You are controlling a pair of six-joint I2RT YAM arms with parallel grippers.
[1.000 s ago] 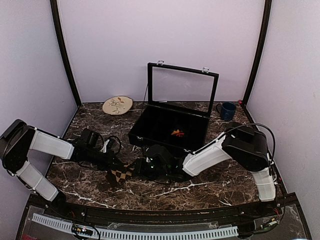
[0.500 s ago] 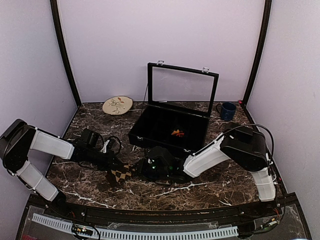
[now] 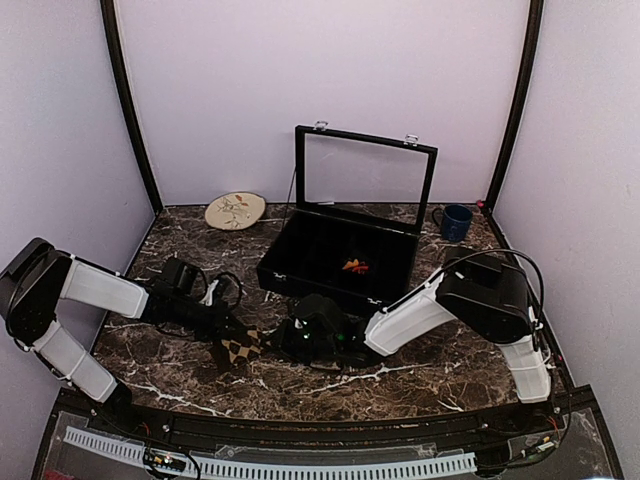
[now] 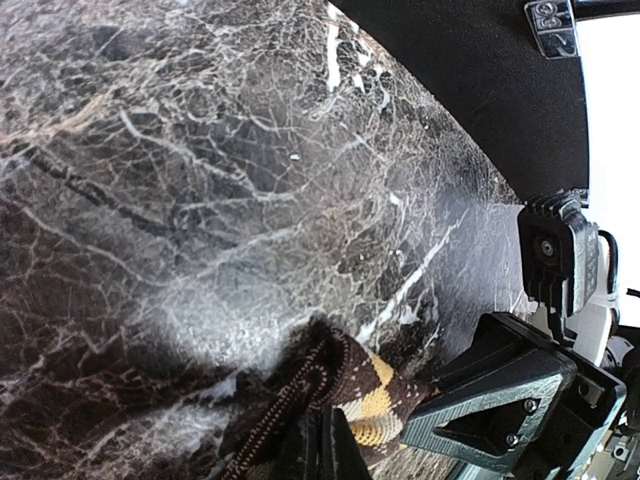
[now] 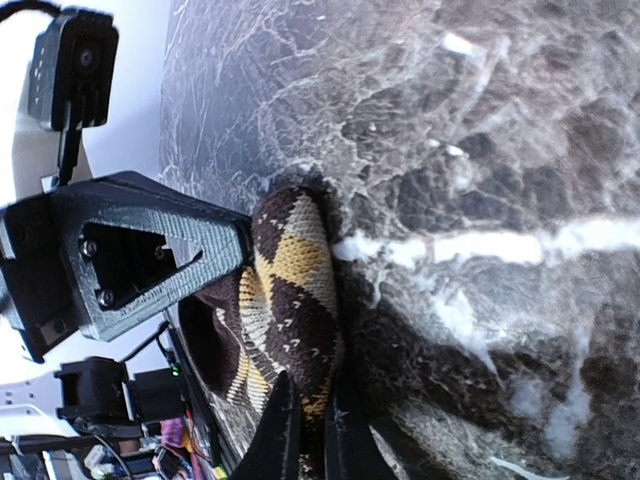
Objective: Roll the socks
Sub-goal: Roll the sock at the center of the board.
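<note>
A tan-brown and black argyle sock (image 3: 240, 349) lies bunched on the marble table (image 3: 420, 380) between my two grippers. My left gripper (image 3: 229, 333) is shut on one end of it; in the left wrist view its fingertips (image 4: 321, 415) pinch the dark ribbed edge of the sock (image 4: 385, 385). My right gripper (image 3: 284, 340) is shut on the other end, its fingertips (image 5: 310, 395) closed over the diamond-patterned fold of the sock (image 5: 295, 270). The grippers stand close together, facing each other. A red and orange sock (image 3: 354, 265) lies inside the black case.
The black case (image 3: 285, 262) stands open just behind the grippers, its glass lid (image 3: 365, 170) upright. A round patterned plate (image 3: 235, 210) sits at the back left and a blue mug (image 3: 455, 221) at the back right.
My right gripper has closed from open onto the tan-brown sock. The left gripper has stayed shut on the sock in place.
</note>
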